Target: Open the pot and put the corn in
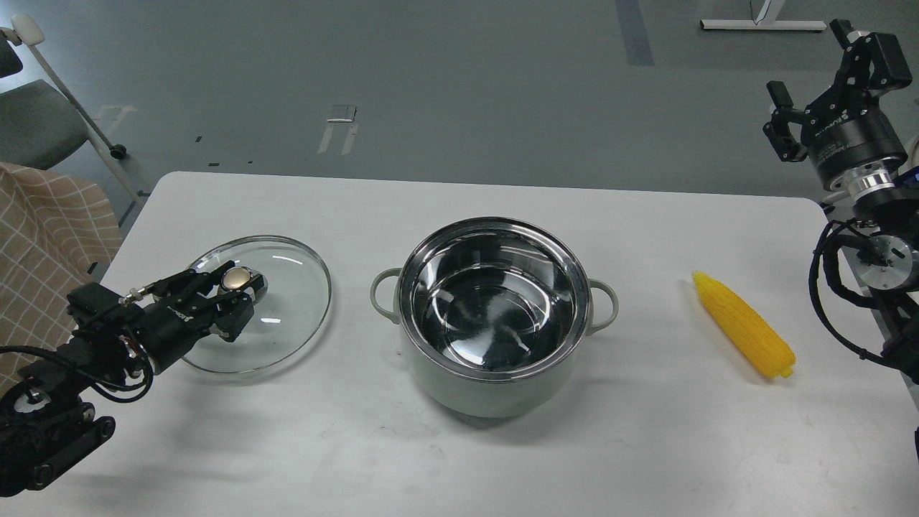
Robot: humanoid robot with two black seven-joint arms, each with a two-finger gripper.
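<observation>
Pot [495,337] lidless, corn [744,334] beside it

Desk [502,467]: plain white, faint grey scuffs. Pot [495,388]: pale grey-green outside, with mirror-bright steel inside and on the rim; both loop handles the same grey-green. Corn [743,324]: bright yellow all over, with a fine kernel-row pattern. Lid [294,287]: clear glass with a thin metallic rim and a gold knob [234,278]. Left pincer [237,287]: black. Right pincer [826,79]: black, with a polished silver collar behind it. Floor [431,86]: dull grey with a darker grey stripe. Cloth [50,230] at far left: tan with a white grid check. Chair [36,122]: grey seat, white frame.
</observation>
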